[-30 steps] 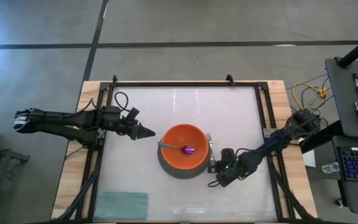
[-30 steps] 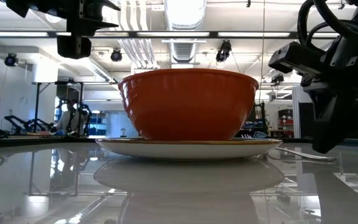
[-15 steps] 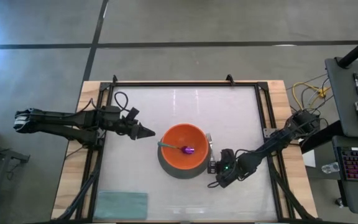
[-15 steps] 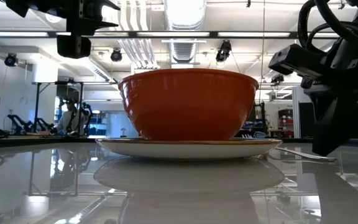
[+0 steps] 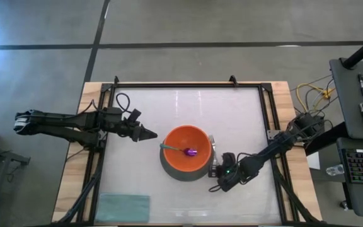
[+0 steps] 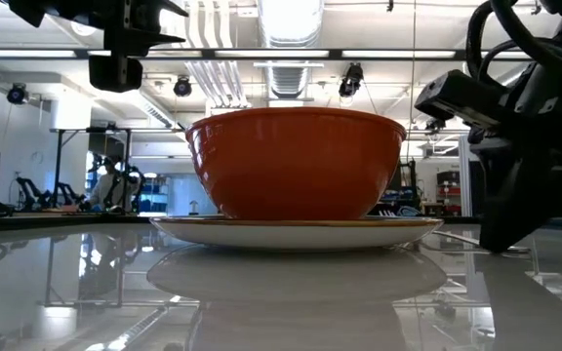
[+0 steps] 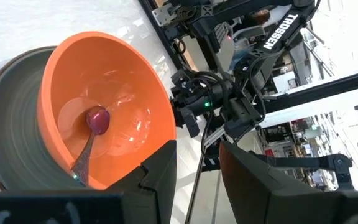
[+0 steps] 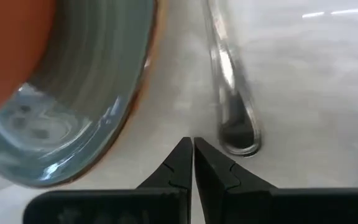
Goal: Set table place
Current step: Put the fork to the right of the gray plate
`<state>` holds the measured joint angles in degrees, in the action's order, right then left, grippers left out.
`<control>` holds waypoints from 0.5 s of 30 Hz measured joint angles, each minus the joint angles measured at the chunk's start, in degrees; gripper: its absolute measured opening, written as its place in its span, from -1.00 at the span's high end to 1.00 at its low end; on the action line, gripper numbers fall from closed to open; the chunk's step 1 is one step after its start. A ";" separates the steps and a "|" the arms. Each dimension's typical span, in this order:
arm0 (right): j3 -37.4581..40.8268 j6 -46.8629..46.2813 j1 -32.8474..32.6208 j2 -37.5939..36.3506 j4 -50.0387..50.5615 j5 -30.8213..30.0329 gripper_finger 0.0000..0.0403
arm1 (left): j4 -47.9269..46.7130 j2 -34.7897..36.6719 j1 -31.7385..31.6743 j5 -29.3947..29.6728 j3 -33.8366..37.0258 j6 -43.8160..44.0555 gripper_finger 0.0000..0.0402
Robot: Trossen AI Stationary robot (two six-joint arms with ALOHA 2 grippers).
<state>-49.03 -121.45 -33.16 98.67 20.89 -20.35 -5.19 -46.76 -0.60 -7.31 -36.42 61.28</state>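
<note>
The table [image 5: 188, 113], white-topped with wooden edges and a black frame, carries the whole setting near its front middle: a round grey-green plate [image 5: 169, 170], and standing on it the bright orange bowl [image 5: 178, 142], which in the low view rises well above the plate's thin rim. Inside the bowl lies the spoon [image 5: 183, 150], teal handle toward the left arm's side and purple head toward the bowl's middle. The fork [image 8: 232, 81] is the piece the coming move seems to turn on (slim, silver, shiny): it lies flat on the table just beside the plate's right edge, apart from it, its long axis running along that edge, away from the robot's front. The right hand [image 5: 215, 169] is by far the nearer one; it sits low at the fork's handle end, just short of it, fingers together with only a hairline between them and nothing held. So the fork stretches straight ahead of that hand and slightly to one side of its fingertips. The left hand [image 5: 149, 133] hovers off the bowl's left, its fingers slightly apart, empty.
</note>
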 joint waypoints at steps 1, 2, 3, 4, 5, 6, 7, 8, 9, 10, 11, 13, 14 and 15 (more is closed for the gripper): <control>0.06 0.50 -0.16 -0.48 -0.64 -0.05 0.96 | -0.05 0.00 -0.01 0.00 0.00 0.00 0.46; 0.01 0.87 -0.21 -1.02 -1.36 -0.21 0.96 | -0.09 0.00 -0.02 0.00 0.00 0.00 0.46; -0.01 1.44 -0.21 -1.95 -1.30 -0.82 0.96 | -0.11 0.00 -0.02 0.00 0.00 0.00 0.46; -0.01 2.15 -0.28 -3.04 -1.08 -1.50 0.96 | -0.15 0.00 0.00 0.00 0.00 0.00 0.46; -0.10 2.65 -0.34 -3.75 -1.05 -2.18 0.96 | -0.19 0.00 -0.02 0.00 0.02 -0.04 0.46; -0.20 2.76 -0.34 -4.19 -0.32 -2.48 0.96 | -0.24 0.00 -0.02 0.00 0.02 -0.13 0.46; -0.19 2.14 -0.36 -4.48 1.49 -2.55 0.96 | -0.26 0.00 -0.02 0.00 0.02 -0.13 0.46; -0.07 0.86 -0.36 -4.66 4.05 -2.59 0.96 | -0.24 0.00 0.00 0.00 0.02 -0.13 0.46; -0.02 -0.57 -0.36 -4.71 6.37 -2.39 0.96 | -0.24 0.00 -0.01 0.00 0.02 -0.14 0.46; -0.01 -1.98 -0.36 -4.72 8.11 -1.92 0.96 | -0.27 0.00 -0.02 0.00 0.02 -0.15 0.46; -0.01 -2.75 -0.35 -4.72 9.50 -1.12 0.96 | -0.30 0.00 -0.01 0.00 0.02 -0.15 0.46; 0.03 -2.62 -0.34 -4.72 10.41 0.21 0.96 | -0.26 0.00 -0.01 0.00 0.02 -0.15 0.46; 0.03 -2.39 -0.34 -4.72 10.18 0.27 0.96 | -0.28 0.00 -0.02 0.00 0.04 -0.15 0.46; 0.03 -2.34 -0.36 -4.72 10.23 0.29 0.96 | -0.28 0.00 0.00 0.00 0.04 -0.17 0.46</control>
<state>-48.99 -123.79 -33.52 93.95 31.12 -20.05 -5.48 -46.76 -0.61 -7.31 -36.38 61.11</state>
